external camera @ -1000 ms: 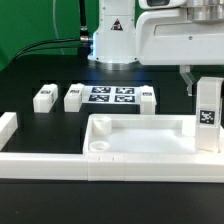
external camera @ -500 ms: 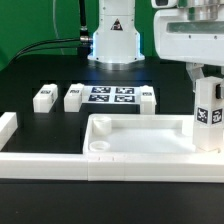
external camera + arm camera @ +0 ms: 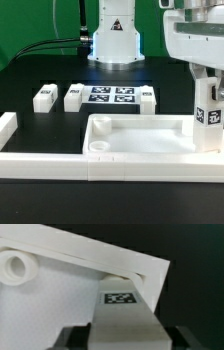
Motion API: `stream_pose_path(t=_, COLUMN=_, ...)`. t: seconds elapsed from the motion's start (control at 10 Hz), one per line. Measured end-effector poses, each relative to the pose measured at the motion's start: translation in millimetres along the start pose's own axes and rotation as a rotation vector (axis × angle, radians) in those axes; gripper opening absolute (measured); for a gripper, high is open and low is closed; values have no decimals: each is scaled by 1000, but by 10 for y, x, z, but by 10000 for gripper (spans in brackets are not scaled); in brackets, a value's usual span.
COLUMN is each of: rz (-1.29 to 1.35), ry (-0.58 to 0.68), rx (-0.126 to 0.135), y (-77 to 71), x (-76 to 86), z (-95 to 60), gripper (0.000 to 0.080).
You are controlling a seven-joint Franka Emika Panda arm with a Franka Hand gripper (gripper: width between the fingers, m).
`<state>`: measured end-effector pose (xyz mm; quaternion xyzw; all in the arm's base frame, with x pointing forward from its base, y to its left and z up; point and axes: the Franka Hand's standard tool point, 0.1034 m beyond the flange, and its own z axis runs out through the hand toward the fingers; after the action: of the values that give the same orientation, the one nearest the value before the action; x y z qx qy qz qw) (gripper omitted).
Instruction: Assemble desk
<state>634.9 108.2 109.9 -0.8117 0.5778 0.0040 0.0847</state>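
Observation:
The white tray-like desk top (image 3: pixel 130 140) lies on the black table, rim up, with a round socket (image 3: pixel 98 146) at its near corner on the exterior view's left. My gripper (image 3: pixel 208 88) is shut on a white tagged leg (image 3: pixel 208 118) and holds it upright at the top's corner on the exterior view's right, its lower end hidden behind the rim. In the wrist view the leg (image 3: pixel 125 317) runs from between my fingers (image 3: pixel 73 336) down to that corner, with another socket (image 3: pixel 14 267) nearby. Three more legs (image 3: pixel 43 97) (image 3: pixel 74 97) (image 3: pixel 147 99) lie behind.
The marker board (image 3: pixel 111 96) lies flat behind the desk top, between the loose legs. A low white border wall (image 3: pixel 45 161) runs along the front and turns up at the exterior view's left (image 3: pixel 7 126). The arm's base (image 3: pixel 115 40) stands at the back.
My gripper has turned with the leg, keeping it in place at the desk top's corner.

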Motion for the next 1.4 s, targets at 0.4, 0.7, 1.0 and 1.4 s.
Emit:
stream_pose_path(t=0.4, rz=-310, ry=-4, rx=-13, y=-57, x=-7, z=-36, gripper=641)
stream_pose_path(t=0.7, rz=-575, ry=-3, rx=-16, y=-56, x=-1, z=-36, gripper=647)
stream_pose_path(t=1.0, rz=-918, ry=20, rx=-39, y=-73, x=-16, z=-45, gripper=649)
stream_pose_path(t=1.4, rz=-1253, ry=23, rx=-58, y=-69, x=-28, z=-33, gripper=649)
